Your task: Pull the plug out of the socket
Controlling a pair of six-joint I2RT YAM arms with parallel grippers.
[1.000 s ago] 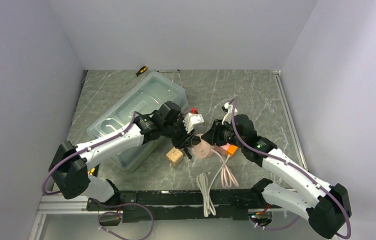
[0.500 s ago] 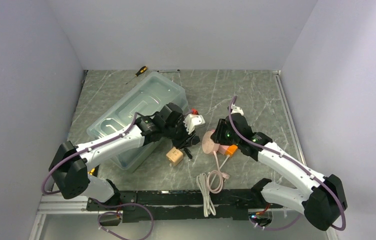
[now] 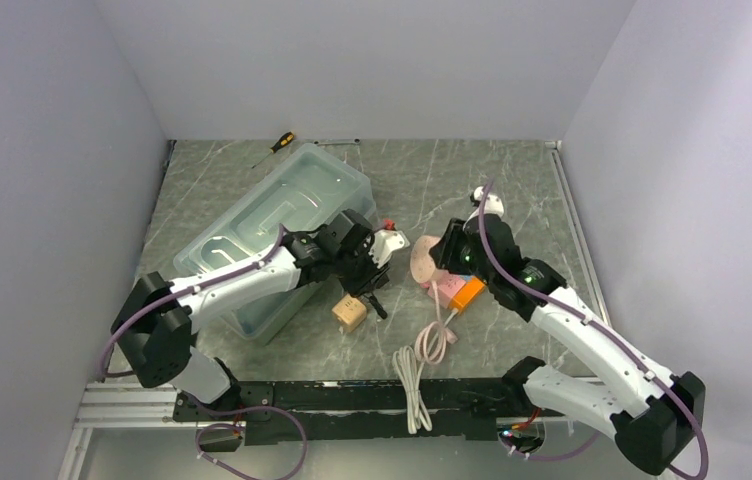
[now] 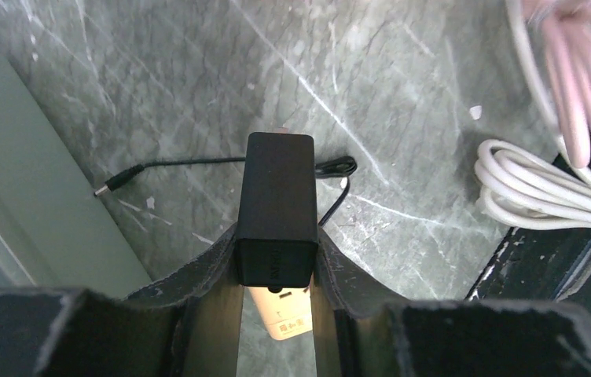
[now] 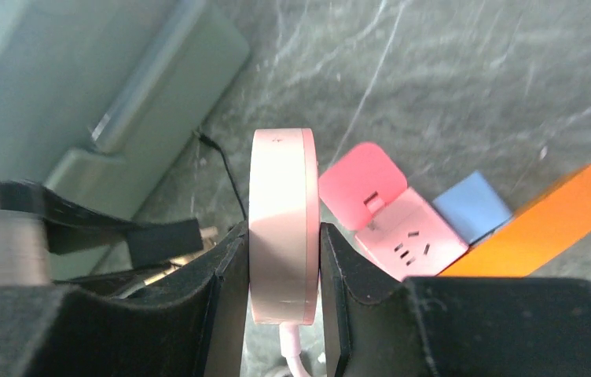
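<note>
Above marble table (image 3: 512, 190): pull seemingly done

Pinched in L gripper (image 4: 277, 239): black plug (image 4: 278, 188), prongs bare. Clamped tight in R gripper (image 5: 283, 259): round pink socket (image 5: 280, 204), edge-on, near plug, not touching. Next, prob.: lower both, let go gently w/o tangling.

Our grey-green marbled table (image 3: 522, 190) carries a clear plastic bin (image 3: 252, 225) on its left half, with a screwdriver (image 3: 278, 144) near the back edge. By the bin's near corner we see a small wooden block (image 3: 349, 313) and a thin black lead (image 4: 190, 161). Right of centre lie a pink socket cube (image 5: 406, 232), a blue piece (image 5: 473, 206) and an orange block (image 5: 548, 228) close together, with a pink cord (image 3: 439, 335) and a white cable (image 3: 407, 368) nearer the front.
</note>
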